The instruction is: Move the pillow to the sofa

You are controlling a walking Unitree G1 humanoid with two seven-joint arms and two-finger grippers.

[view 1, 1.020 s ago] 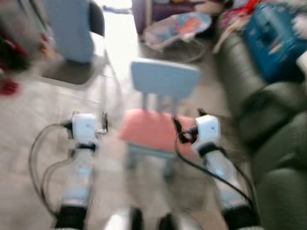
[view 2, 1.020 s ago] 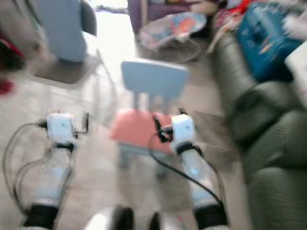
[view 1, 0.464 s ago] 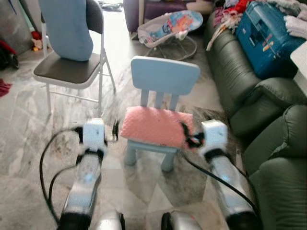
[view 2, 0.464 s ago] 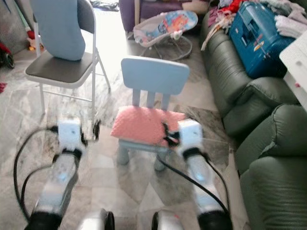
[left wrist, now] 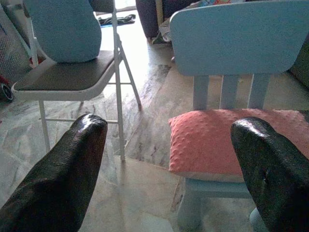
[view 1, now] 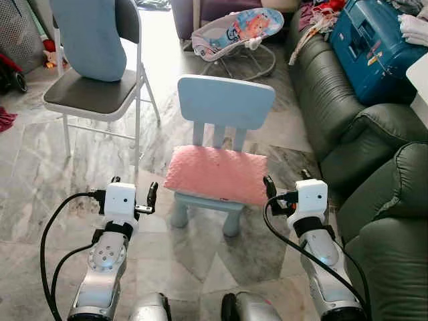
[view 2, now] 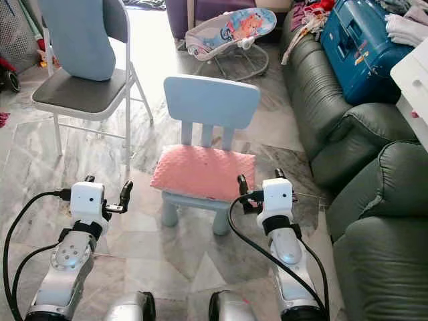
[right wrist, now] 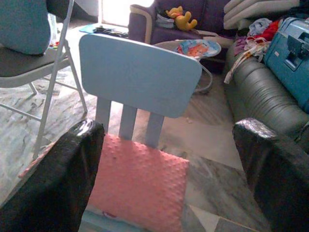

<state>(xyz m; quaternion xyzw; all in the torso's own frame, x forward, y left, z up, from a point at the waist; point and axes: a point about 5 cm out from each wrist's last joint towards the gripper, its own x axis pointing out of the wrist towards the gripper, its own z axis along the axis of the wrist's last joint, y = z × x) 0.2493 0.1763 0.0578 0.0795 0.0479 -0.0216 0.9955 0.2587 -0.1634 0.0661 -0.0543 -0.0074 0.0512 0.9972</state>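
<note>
A lived-in family living room: marble floor (view 1: 40, 160) underfoot, a dark green leather sofa (view 1: 361, 134) to the right of the jaws piled with clothes (view 1: 314, 17), a baby bouncer (view 1: 237, 33) straight ahead, a small blue child's chair (view 1: 224, 110), a yellow stuffed toy (right wrist: 179, 18) far back.

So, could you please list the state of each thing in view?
Pink pillow: flat on the small blue chair, not gripped.
Left pincer: open, short of the chair.
Right pincer: open, beside the pillow's corner.
Green sofa: seat nearest free.
Folding chair: holds a blue cushion.
</note>
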